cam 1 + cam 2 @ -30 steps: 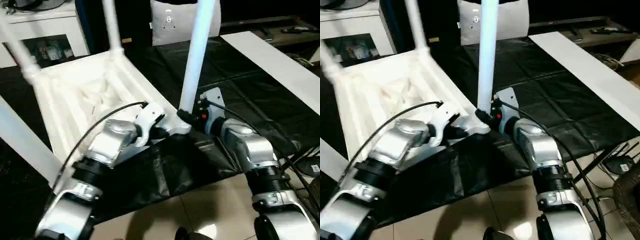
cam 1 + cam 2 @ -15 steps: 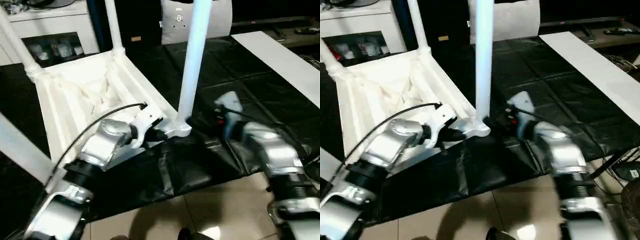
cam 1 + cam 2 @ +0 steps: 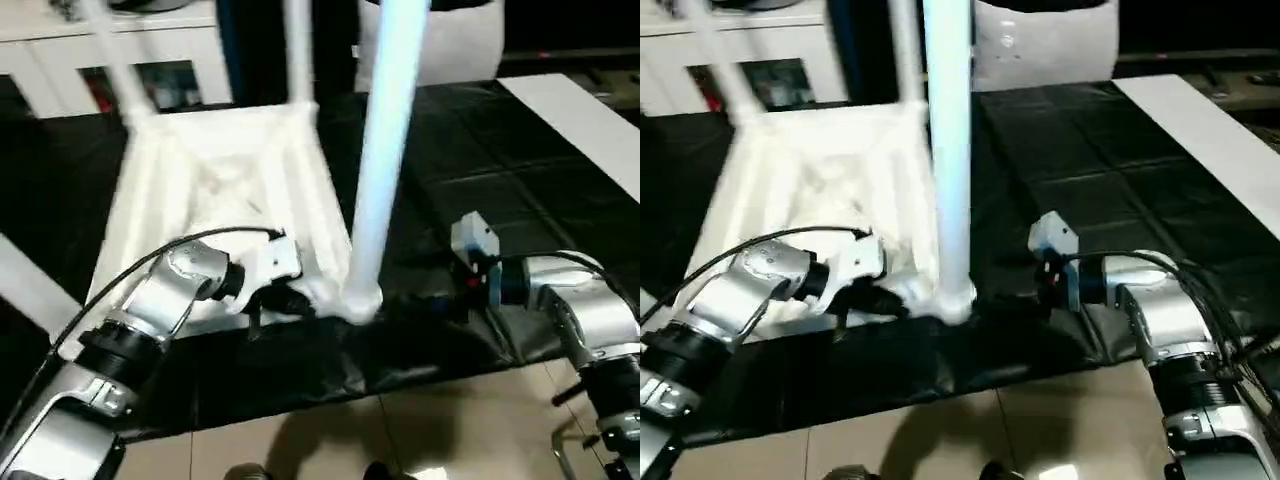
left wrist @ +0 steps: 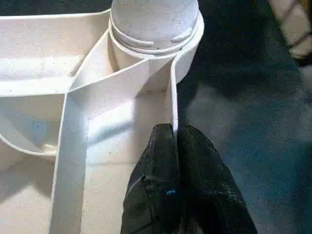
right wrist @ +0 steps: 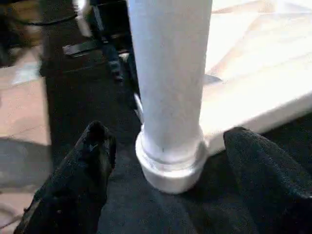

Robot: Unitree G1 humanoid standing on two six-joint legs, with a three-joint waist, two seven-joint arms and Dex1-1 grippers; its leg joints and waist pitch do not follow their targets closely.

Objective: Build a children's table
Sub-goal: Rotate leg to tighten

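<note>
Now we see the children's table (image 3: 230,190) lying upside down on the black mat (image 3: 470,170), ribbed underside up, with its near corner leg (image 3: 385,150) standing upright in its socket. Our right gripper (image 5: 165,180), which was closed on the foot of that leg a second ago, has let go and drawn back; its jaws stand wide open on either side of the leg without touching it. Our left gripper (image 4: 175,146) is still clamped on the thin rim of the table beside that socket, jaws nearly closed. We judge this leg seated, and the other legs (image 3: 120,70) look fitted too.
</note>
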